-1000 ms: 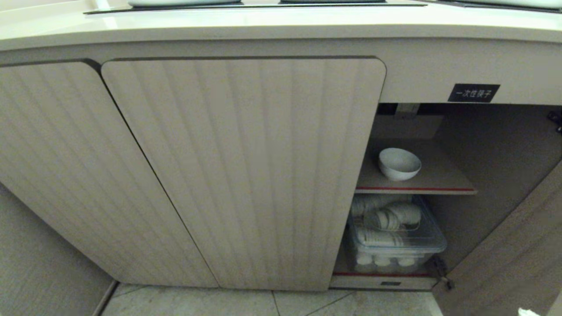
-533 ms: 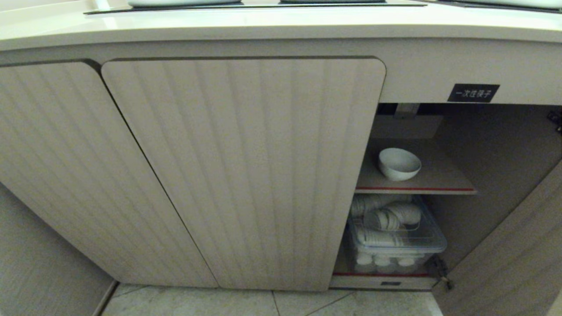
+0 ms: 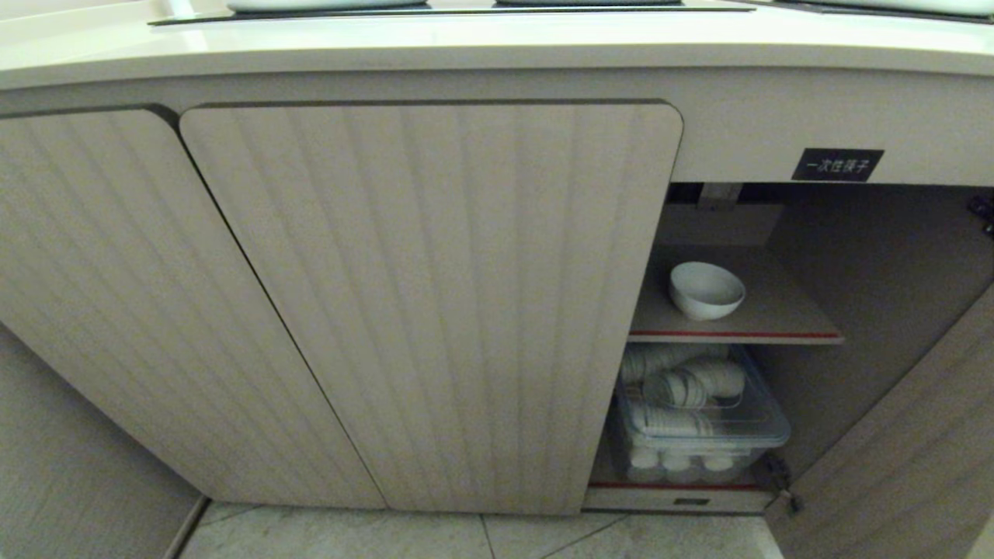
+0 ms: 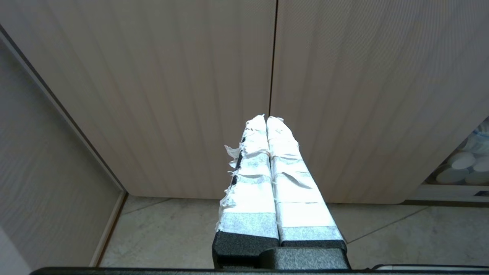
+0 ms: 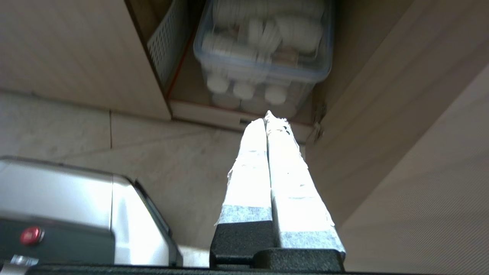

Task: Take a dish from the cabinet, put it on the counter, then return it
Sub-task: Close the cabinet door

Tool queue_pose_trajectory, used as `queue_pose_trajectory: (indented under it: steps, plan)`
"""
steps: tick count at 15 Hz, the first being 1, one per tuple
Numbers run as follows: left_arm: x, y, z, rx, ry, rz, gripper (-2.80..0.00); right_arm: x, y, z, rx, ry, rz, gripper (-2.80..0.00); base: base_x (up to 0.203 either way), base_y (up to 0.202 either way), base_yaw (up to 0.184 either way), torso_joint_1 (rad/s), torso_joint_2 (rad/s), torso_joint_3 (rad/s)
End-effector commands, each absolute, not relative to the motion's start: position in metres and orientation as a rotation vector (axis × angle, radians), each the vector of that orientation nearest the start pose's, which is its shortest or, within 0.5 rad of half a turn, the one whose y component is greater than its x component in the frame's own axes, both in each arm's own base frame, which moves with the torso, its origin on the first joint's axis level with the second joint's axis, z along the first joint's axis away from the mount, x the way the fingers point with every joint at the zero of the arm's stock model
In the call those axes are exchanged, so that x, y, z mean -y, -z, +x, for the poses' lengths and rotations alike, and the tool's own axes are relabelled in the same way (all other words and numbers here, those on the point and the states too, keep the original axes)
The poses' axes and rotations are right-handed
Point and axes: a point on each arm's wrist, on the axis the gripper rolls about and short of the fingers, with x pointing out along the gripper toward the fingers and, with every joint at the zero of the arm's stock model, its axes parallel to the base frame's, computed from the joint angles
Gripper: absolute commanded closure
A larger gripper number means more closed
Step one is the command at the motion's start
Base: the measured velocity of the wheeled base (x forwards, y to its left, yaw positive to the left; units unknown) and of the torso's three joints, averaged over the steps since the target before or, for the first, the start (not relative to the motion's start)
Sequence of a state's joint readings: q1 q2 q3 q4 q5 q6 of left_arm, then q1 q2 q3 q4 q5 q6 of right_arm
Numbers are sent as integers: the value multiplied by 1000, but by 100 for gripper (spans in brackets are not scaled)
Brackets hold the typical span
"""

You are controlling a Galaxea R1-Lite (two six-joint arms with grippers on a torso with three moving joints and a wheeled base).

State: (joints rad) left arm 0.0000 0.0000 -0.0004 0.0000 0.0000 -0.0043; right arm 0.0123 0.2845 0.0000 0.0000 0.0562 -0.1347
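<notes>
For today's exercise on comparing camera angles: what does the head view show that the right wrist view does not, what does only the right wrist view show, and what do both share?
Only the head view shows the white bowl upright on the upper shelf, the counter above, the black label and the two closed doors.

Only the right wrist view shows the right hand, shut and empty, a white slotted basket and part of the robot's base.

Both show the clear bin of paper cups on the cabinet's bottom shelf, the open door and the tiled floor.
</notes>
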Motion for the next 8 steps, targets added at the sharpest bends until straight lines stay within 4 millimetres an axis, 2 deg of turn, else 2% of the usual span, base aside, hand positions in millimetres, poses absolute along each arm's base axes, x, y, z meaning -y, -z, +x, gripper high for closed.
queue_pose_trajectory:
  steps: [1,8]
  plan:
    - [0,-75,-23,0,0,-5,0,-1,-79,-5,-231,-85,-129,0,0,0,0,0,0,0]
    - [0,-75,-23,0,0,-5,0,-1,-77,-18,-54,-67,-133,0,0,0,0,0,0,0]
